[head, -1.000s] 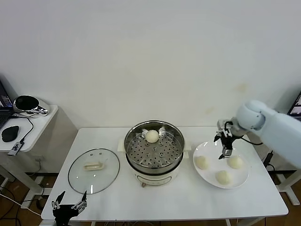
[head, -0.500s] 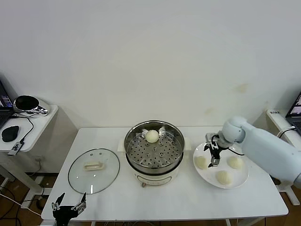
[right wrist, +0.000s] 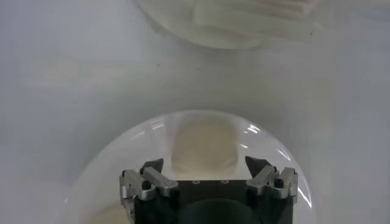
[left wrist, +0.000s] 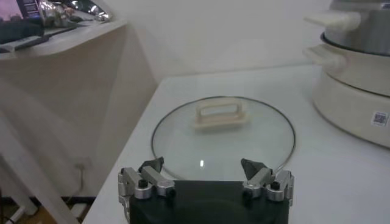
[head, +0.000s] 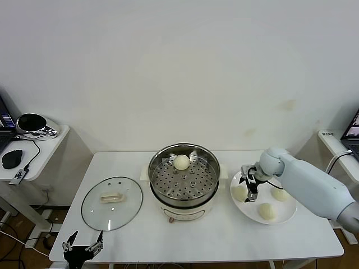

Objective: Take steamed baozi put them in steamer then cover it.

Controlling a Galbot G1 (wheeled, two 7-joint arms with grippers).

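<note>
Right end effector (head: 250, 188) wide open, empty, poised above bun (head: 240, 193) on plate (head: 283, 214) near worktop's right edge; bun directly below, steamer (head: 183, 178) at centre. Left end effector (head: 83, 245) open, idle at front-left corner.

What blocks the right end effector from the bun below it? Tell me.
Nothing visible. The right end effector hangs open above the bun on the plate, with only air between. The steamer beside it is uncovered; the lid lies on its far side.

Open left tool (left wrist: 206, 172) just before the cover (left wrist: 223, 130), beside the steamer (left wrist: 356, 64)
</note>
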